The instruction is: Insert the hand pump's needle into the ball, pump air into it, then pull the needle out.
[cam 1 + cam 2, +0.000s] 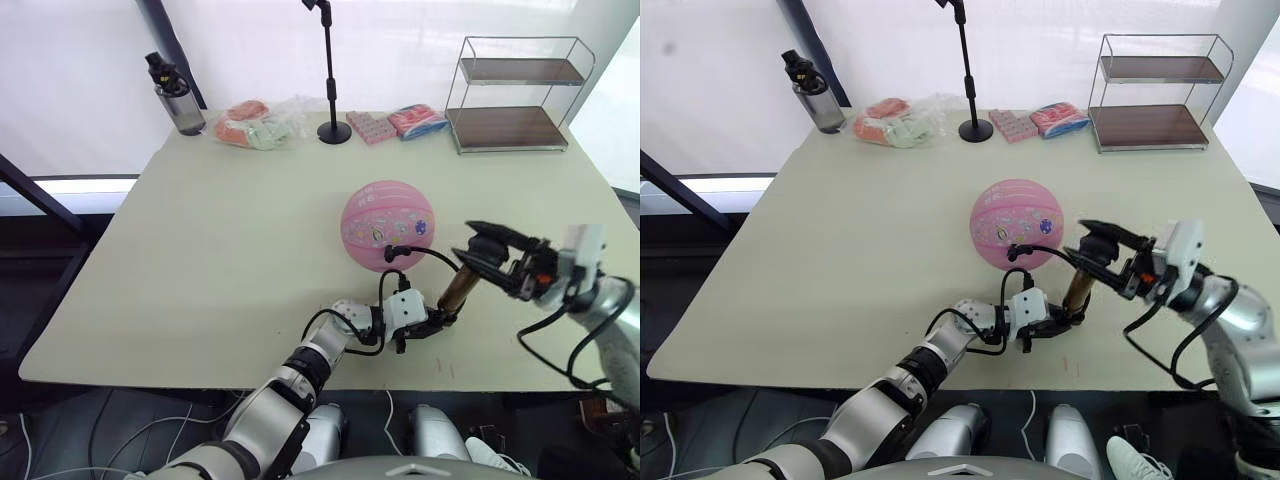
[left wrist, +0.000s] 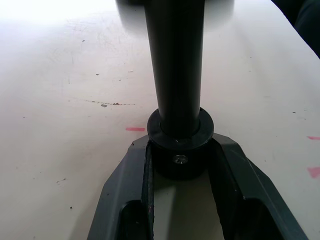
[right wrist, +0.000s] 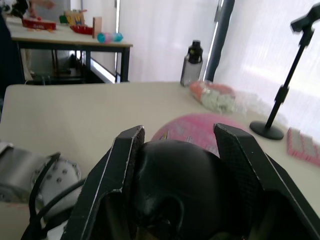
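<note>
The counter (image 1: pixel 200 250) is seen from above by both eye views, facing forward and down. The hand pump (image 2: pixel 175 75) is viewed very closely from each wrist.

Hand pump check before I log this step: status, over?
Left end effector clamps hand pump base. Right end effector grips its handle. Hose reaches ball. Nothing in the way.

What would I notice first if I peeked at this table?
The big pink ball with little pictures, sitting round in the middle of the table. Right in front of it, near the table's front edge, the robot's two hands work the hand pump: the left hand clamps its base and the right hand grips its black handle, while a black hose loops to the ball.
</note>
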`<state>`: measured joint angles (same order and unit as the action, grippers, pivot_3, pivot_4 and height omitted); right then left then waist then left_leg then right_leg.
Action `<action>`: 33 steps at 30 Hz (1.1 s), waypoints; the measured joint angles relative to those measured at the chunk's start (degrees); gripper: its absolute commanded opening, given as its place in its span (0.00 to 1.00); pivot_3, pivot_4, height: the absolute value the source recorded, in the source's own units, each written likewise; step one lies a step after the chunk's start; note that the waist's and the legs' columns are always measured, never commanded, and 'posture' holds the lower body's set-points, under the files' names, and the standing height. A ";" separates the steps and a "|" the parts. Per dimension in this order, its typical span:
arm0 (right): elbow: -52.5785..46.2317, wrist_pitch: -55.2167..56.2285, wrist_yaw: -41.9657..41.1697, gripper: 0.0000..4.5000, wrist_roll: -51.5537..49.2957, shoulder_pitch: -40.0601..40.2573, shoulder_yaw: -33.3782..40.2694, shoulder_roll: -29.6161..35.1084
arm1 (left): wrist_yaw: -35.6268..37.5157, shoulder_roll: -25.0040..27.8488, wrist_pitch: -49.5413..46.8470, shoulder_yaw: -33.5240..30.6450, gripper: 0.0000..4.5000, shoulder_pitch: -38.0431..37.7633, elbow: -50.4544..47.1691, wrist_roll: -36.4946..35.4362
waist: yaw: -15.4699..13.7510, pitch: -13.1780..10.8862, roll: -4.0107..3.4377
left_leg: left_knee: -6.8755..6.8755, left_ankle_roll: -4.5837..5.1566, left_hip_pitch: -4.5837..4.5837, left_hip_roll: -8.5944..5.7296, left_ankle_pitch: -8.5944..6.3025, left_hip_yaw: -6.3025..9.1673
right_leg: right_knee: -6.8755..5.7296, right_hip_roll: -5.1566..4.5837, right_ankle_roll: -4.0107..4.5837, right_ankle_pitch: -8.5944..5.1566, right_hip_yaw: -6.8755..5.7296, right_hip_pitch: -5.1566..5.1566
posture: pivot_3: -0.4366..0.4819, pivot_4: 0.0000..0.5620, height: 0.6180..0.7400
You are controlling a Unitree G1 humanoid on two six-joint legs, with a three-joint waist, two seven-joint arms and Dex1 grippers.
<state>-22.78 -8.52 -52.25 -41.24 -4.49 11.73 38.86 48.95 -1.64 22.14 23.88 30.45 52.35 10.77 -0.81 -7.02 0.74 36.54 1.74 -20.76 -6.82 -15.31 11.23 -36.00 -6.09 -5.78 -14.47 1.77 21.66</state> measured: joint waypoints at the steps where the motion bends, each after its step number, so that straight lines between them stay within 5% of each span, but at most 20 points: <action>1: -0.53 -1.72 0.02 0.43 -2.27 -1.27 1.61 1.33 | -0.01 0.00 0.00 0.00 0.24 0.02 0.00 0.00 | 0.00 -0.02 0.02 | 0.00 0.00 0.00 0.00 0.00 0.00 | 0.00 0.00 0.00 0.00 0.00 0.00 | 0.48 0.27 0.96; 9: -1.85 -10.52 1.22 0.43 -11.94 -7.55 7.83 6.88 | 0.10 -0.02 0.01 0.00 0.24 0.05 -0.10 -0.20 | -0.02 -0.16 0.10 | 0.01 0.01 -0.05 0.00 0.00 -0.03 | 0.01 -0.04 0.00 0.00 -0.02 0.02 | 0.48 0.27 0.96; 19: -2.15 -12.90 1.31 0.43 -10.98 -8.51 8.49 7.62 | 0.43 -0.05 0.00 0.03 0.24 -0.04 -0.59 -0.24 | -0.06 -0.38 0.08 | 0.01 0.00 -0.10 -0.02 0.00 -0.03 | 0.02 -0.08 0.01 0.01 -0.03 0.04 | 0.48 0.27 0.96; 33: 3.56 7.66 -0.82 0.43 8.24 3.63 -2.94 -5.90 | -0.01 0.42 -0.66 0.07 0.24 0.01 -0.03 -0.19 | 0.13 0.11 0.51 | 0.01 0.00 0.17 0.05 0.00 0.00 | 0.00 0.06 -0.01 0.00 -0.03 -0.05 | 0.48 0.27 0.96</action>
<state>-19.22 -0.86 -53.07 -33.00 -0.86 8.79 32.96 48.95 -1.22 21.49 23.95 30.46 52.31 10.58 -0.69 -6.91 1.25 36.55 1.73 -20.60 -6.77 -15.31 11.23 -36.00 -6.03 -5.79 -14.47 1.74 21.61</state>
